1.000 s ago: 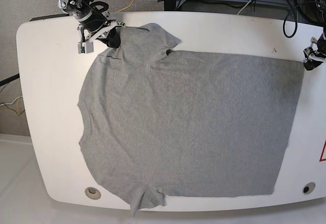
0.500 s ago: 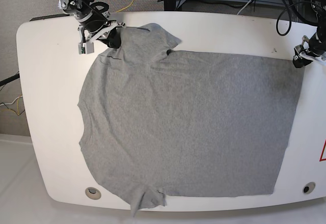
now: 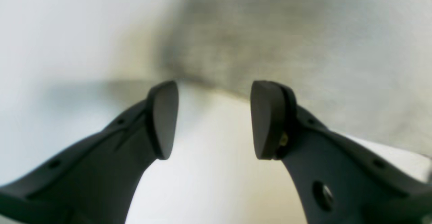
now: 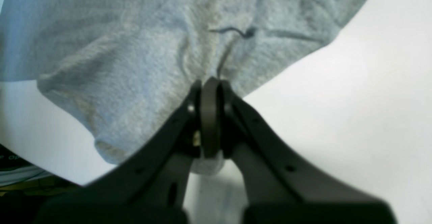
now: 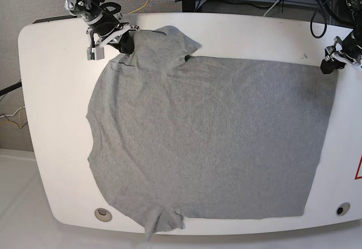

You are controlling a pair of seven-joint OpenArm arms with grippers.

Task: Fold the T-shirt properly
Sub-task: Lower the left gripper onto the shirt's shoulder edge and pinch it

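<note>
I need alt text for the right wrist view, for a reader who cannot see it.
The right gripper is shut on a bunched fold of the grey T-shirt. The wrinkled cloth fills the upper left of the view, with the white table bare to the right.

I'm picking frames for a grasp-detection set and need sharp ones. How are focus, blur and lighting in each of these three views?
Left wrist view: left gripper fairly crisp, T-shirt behind it a soft grey blur. Right wrist view: right gripper and pinched cloth in reasonable focus, bluish cast on the left side. Base view: evenly lit, sharp, white table bright with no harsh glare.
</note>
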